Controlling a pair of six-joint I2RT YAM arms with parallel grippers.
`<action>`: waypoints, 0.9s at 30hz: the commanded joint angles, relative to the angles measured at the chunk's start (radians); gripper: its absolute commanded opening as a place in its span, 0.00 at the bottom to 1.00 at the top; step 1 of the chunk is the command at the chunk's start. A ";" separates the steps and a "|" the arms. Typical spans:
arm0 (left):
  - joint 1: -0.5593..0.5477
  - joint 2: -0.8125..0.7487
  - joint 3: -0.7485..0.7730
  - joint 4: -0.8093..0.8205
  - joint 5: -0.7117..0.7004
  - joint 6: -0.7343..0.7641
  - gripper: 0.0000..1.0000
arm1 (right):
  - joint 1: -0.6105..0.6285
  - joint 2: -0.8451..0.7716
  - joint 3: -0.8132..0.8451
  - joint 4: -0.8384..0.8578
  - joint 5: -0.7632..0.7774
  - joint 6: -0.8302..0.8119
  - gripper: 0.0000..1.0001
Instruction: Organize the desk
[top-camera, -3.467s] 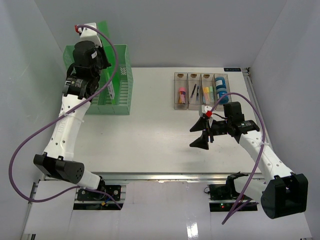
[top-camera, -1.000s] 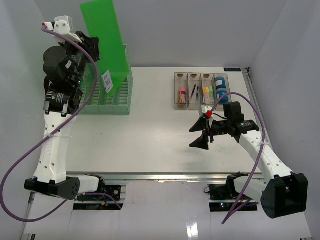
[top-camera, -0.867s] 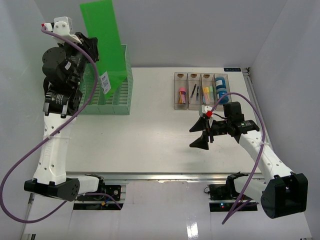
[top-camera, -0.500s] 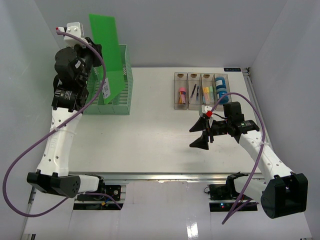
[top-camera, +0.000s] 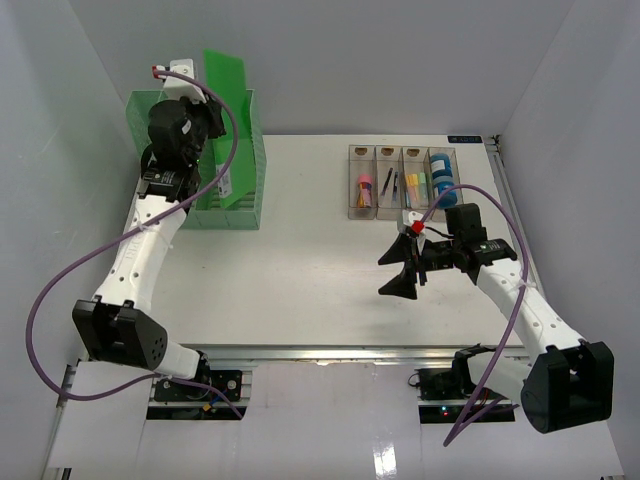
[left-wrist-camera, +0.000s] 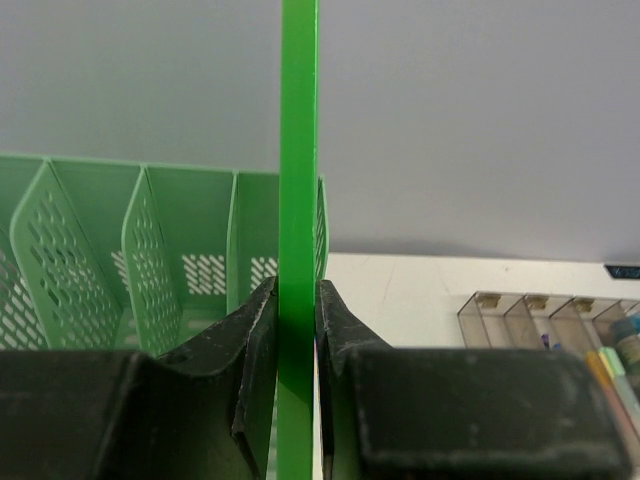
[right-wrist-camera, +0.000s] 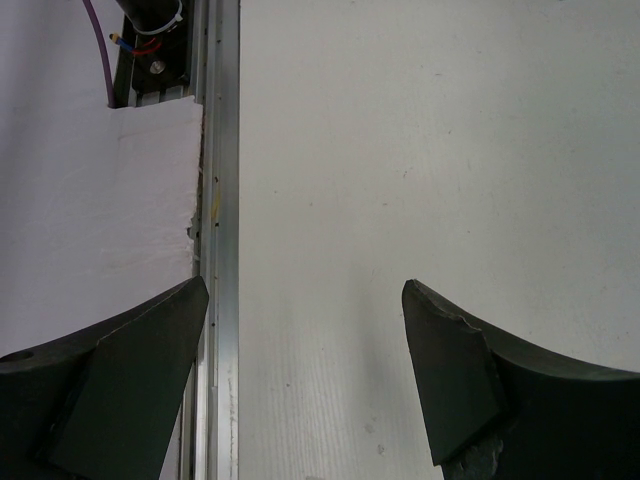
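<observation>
The white desk (top-camera: 300, 270) spans the top view. My left gripper (top-camera: 203, 128) hangs over the green file rack (top-camera: 243, 190) at the desk's far left corner. It is shut on a flat green folder (top-camera: 226, 85) that stands upright, its lower part down among the rack's slots. In the left wrist view the folder (left-wrist-camera: 298, 180) shows edge-on, pinched between my black fingers (left-wrist-camera: 250, 330), with the rack (left-wrist-camera: 150, 250) behind. My right gripper (top-camera: 403, 265) hovers open over the desk's right half, nothing between its fingers. The right wrist view shows that gripper (right-wrist-camera: 305, 345) above bare desk (right-wrist-camera: 420, 140).
A clear compartment tray (top-camera: 401, 181) with pens, tape and small items stands at the back right; its corner shows in the left wrist view (left-wrist-camera: 545, 315). The metal rail (right-wrist-camera: 220, 200) runs along the desk's front edge. Pale grey walls enclose the desk.
My left arm has swung right and down, bringing the green folder from high above the rack's left side into the rack. The right arm has not moved.
</observation>
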 joint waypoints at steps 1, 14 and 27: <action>0.001 -0.020 -0.082 0.162 -0.009 0.023 0.00 | -0.005 0.009 -0.011 0.019 -0.037 -0.012 0.85; 0.023 -0.043 -0.219 0.229 0.037 0.014 0.00 | -0.006 0.025 -0.015 0.018 -0.032 -0.014 0.85; 0.030 -0.227 -0.444 0.244 0.048 -0.011 0.00 | -0.005 0.017 -0.013 0.017 -0.043 -0.015 0.85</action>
